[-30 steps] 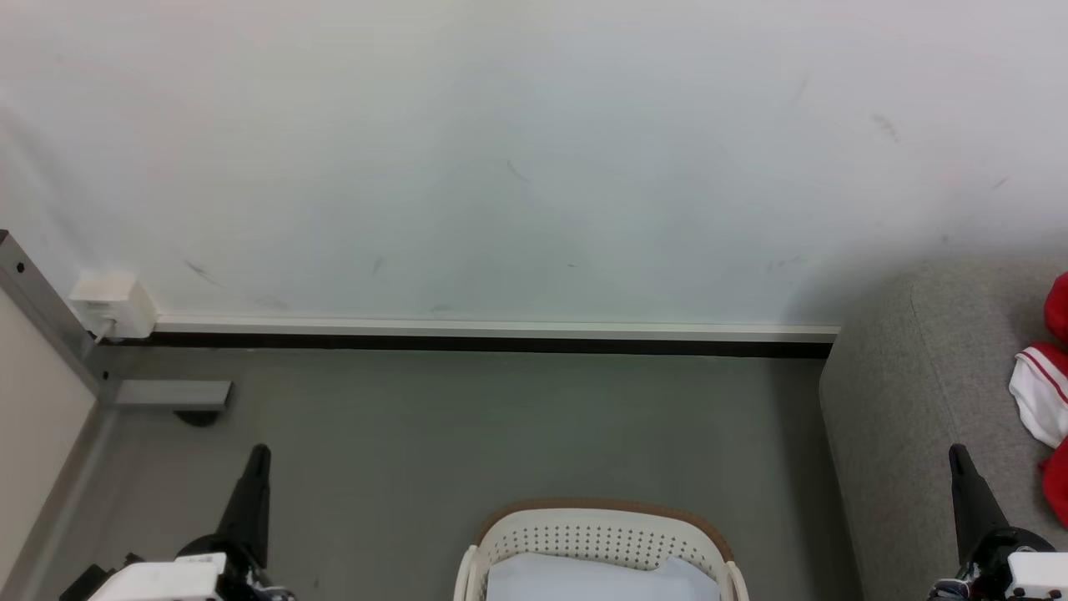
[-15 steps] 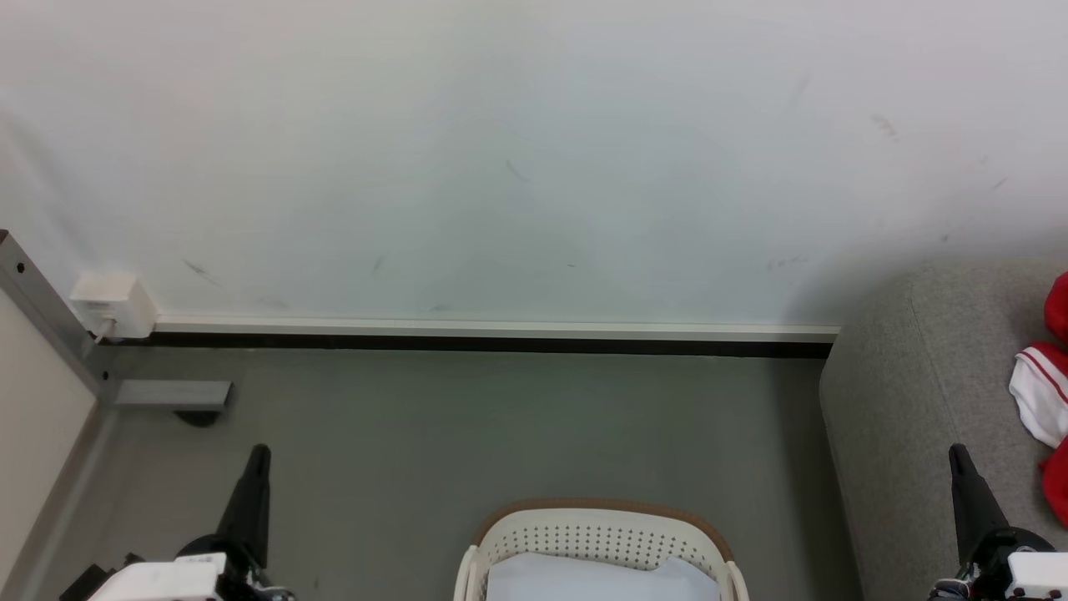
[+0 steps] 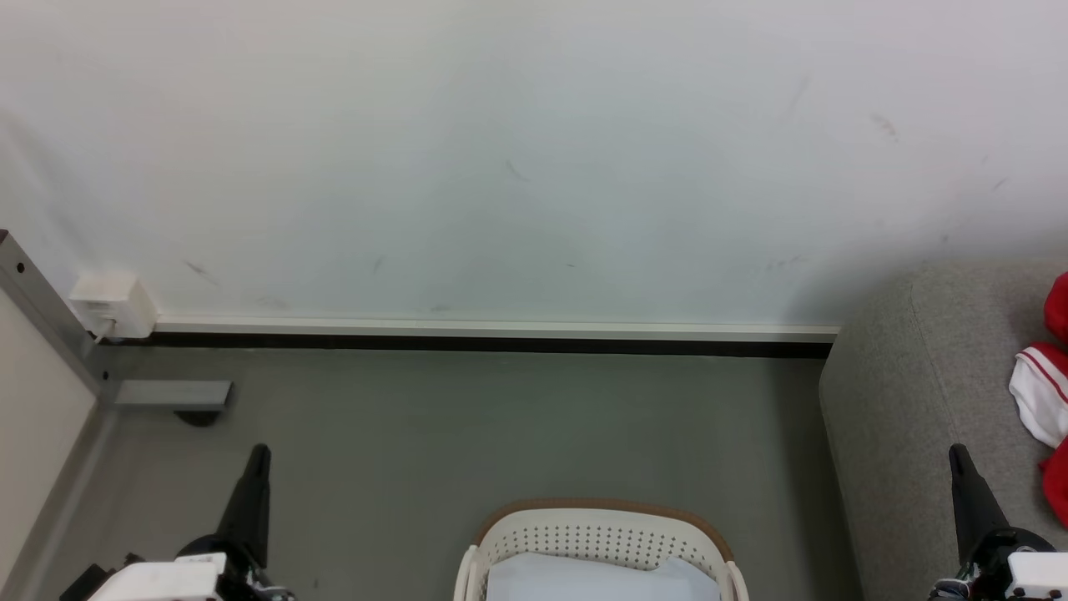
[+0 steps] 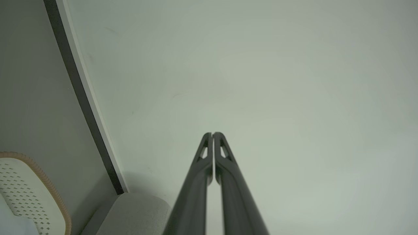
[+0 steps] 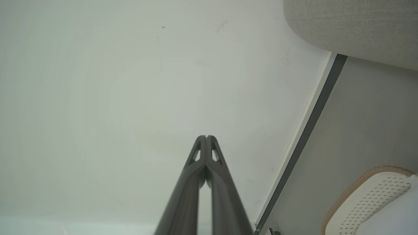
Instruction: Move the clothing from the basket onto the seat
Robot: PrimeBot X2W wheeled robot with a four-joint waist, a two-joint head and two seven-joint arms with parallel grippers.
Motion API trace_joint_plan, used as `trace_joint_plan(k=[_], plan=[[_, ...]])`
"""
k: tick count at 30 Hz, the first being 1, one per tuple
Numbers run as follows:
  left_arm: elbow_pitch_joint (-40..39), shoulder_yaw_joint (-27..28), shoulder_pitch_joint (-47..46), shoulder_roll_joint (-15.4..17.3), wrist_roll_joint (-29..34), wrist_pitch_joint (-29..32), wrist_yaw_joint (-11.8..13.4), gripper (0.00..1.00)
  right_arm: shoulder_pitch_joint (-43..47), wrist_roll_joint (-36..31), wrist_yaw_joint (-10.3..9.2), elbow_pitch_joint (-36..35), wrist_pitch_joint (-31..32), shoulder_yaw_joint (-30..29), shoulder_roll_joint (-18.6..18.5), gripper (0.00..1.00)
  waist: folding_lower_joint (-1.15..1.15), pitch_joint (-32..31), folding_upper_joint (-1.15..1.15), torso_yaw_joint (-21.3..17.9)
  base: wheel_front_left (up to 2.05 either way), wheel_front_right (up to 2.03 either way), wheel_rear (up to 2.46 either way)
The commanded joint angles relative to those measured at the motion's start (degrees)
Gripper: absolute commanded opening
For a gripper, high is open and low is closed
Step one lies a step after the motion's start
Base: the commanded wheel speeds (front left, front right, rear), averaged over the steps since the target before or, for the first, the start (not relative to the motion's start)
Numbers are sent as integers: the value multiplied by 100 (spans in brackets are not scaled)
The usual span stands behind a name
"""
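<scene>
Looking down, you see the red and white clothing [image 3: 1041, 399] lying on the grey seat [image 3: 905, 409] at far right, while the basket [image 3: 601, 511] on the floor [image 3: 501, 434] holds a pale sheet [image 3: 584, 581]. Your left gripper [image 3: 260, 453] and right gripper [image 3: 958, 452] are both pinched closed, holding nothing.

We log wall [image 3: 534, 150]: off-white, faintly scuffed | skirting [image 3: 501, 328]: white over dark strip at wall's foot | floor [image 3: 501, 426]: plain grey | white box [image 3: 113, 303]: at skirting's left end, beside grey metal post [image 3: 42, 305] | sheet [image 3: 584, 580]: pale bluish-white, bottom centre
</scene>
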Motion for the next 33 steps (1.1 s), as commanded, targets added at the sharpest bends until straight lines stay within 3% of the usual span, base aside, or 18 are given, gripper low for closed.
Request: trace_joint_plan(k=[1,33], plan=[[-17,12,-41,11,-80,19,-29,0,-70,-52,-14,-11,23,-23,2,0,0,0,0,0,0,0,0],[-16,11,-41,12,-80,19,-29,0,-71,-54,-14,-11,23,-25,3,0,0,0,0,0,0,0,0]])
